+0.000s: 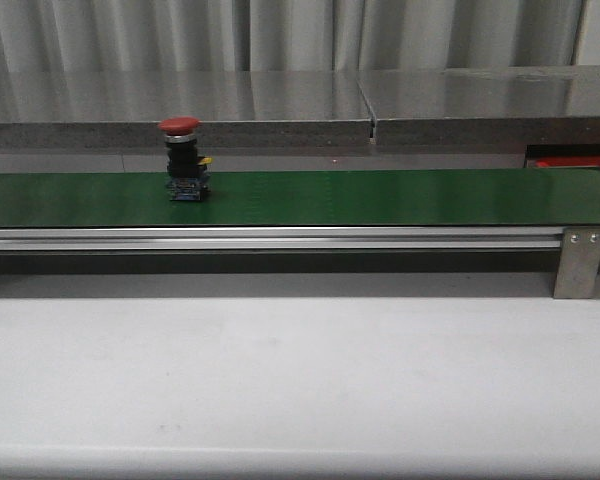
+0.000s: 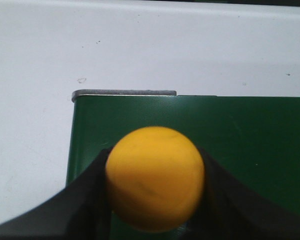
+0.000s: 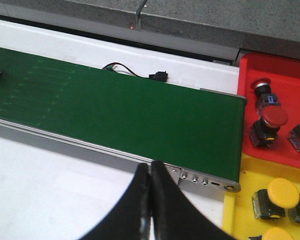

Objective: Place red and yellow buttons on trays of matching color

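Observation:
A red button [image 1: 180, 158] stands upright on the green conveyor belt [image 1: 380, 195], left of centre; neither gripper shows in the front view. My left gripper [image 2: 156, 156] is shut on a yellow button [image 2: 155, 180], whose round cap fills the gap between the black fingers [image 2: 85, 200] over the belt's end [image 2: 240, 130]. Whether it rests on the belt I cannot tell. My right gripper [image 3: 150, 167] is shut with nothing in it, over the white table beside the belt's other end. Past that end lie the red tray [image 3: 290, 70] and the yellow tray [image 3: 237, 205].
The red tray holds red buttons [image 3: 272, 117] and the yellow tray holds yellow buttons [image 3: 282, 192]. A metal bracket [image 2: 124, 92] caps the belt end under my left gripper. A cable with a plug [image 3: 157, 76] lies behind the belt. A stone ledge [image 1: 280, 100] runs along the back.

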### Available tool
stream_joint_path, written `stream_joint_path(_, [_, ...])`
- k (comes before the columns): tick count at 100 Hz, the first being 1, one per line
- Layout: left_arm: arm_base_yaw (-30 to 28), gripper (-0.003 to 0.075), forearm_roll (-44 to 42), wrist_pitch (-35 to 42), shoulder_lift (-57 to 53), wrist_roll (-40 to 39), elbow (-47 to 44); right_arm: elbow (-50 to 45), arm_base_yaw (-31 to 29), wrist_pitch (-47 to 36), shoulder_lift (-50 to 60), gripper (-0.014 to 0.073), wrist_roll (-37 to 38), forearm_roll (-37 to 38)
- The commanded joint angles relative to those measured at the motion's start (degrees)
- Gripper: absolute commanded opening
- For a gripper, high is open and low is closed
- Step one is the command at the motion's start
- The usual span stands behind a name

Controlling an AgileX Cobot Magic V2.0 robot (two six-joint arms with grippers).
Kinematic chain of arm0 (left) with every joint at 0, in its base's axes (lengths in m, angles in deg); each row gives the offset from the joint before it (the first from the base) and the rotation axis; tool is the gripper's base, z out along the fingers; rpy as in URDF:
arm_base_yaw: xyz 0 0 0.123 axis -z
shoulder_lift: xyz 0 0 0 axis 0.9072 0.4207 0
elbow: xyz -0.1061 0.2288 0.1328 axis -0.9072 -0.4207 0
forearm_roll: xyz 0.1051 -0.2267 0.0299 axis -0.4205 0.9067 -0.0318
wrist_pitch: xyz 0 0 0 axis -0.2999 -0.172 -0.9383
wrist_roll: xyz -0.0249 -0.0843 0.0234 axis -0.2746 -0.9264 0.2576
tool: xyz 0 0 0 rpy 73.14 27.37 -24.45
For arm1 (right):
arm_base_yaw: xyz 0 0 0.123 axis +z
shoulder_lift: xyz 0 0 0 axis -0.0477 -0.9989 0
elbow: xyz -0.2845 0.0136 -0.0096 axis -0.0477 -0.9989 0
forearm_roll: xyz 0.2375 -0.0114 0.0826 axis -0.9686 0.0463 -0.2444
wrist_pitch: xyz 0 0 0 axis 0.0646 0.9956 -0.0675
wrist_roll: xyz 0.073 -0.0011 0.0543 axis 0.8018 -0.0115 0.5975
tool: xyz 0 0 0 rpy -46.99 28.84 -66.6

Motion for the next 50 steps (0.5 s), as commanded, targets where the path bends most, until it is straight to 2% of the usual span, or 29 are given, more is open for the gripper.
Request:
stream_joint_path(1, [0.3, 0.0139, 1.5, 1.7, -2.9, 0.1, 1.6, 1.4, 0.0, -3.0, 0.4, -0.0118, -0.5, -0.8])
stream_joint_path(16, [0.3, 0.0407, 1.5, 1.0, -2.9, 0.1, 1.6, 1.4, 0.0, -3.0, 0.4, -0.0118, -0.5, -0.8])
stream_joint_path(28, [0.3, 0.0573, 1.6, -0.2, -2.9, 0.1, 1.7, 1.4, 0.0, -3.0, 0.4, -0.0118, -0.5, -0.8])
stream_joint_path(37, [0.4, 0.0624, 2.0, -0.6, -3.2, 0.1, 1.7, 1.4, 0.0, -3.0, 0.4, -0.0118, -0.5, -0.8])
stream_joint_path(50, [0.4, 0.0626, 2.2, -1.1, -4.7, 0.1, 1.8, 1.4, 0.0, -3.0, 0.4, -0.0118, -0.5, -0.8])
